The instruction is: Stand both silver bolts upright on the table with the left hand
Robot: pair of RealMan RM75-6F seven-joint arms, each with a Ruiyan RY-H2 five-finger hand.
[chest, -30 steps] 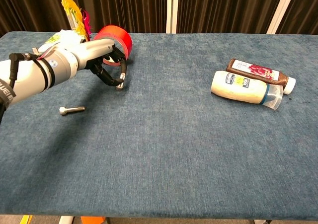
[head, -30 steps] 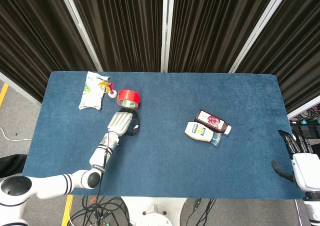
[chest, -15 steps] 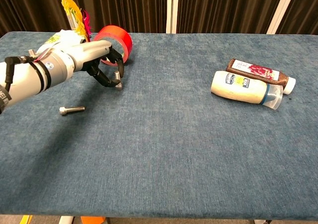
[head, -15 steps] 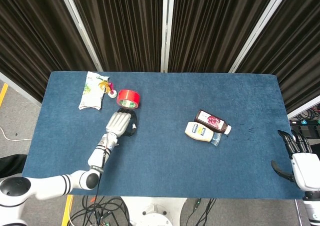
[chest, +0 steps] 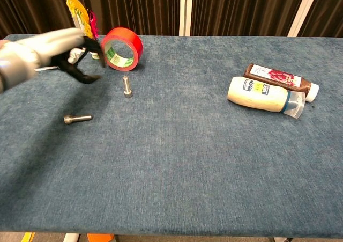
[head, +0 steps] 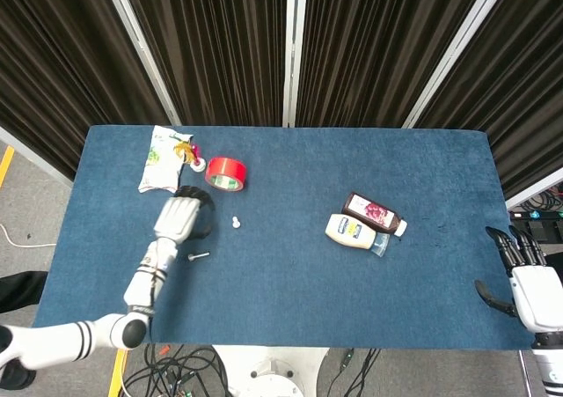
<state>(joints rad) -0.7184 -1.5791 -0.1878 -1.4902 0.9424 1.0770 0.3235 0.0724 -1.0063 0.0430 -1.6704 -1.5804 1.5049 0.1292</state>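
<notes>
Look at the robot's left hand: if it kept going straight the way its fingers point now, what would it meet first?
Probably the red tape roll. The left hand points toward it in the chest view, though motion blur leaves depth uncertain; the standing bolt sits nearer the camera, off that line.

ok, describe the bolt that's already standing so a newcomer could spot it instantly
Start at the red tape roll near the table's back-left corner. Just in front of it, toward the robot, the upright bolt stands alone on the blue cloth, head down. The other bolt lies flat, further left and nearer the robot; the left hand touches neither.
</notes>
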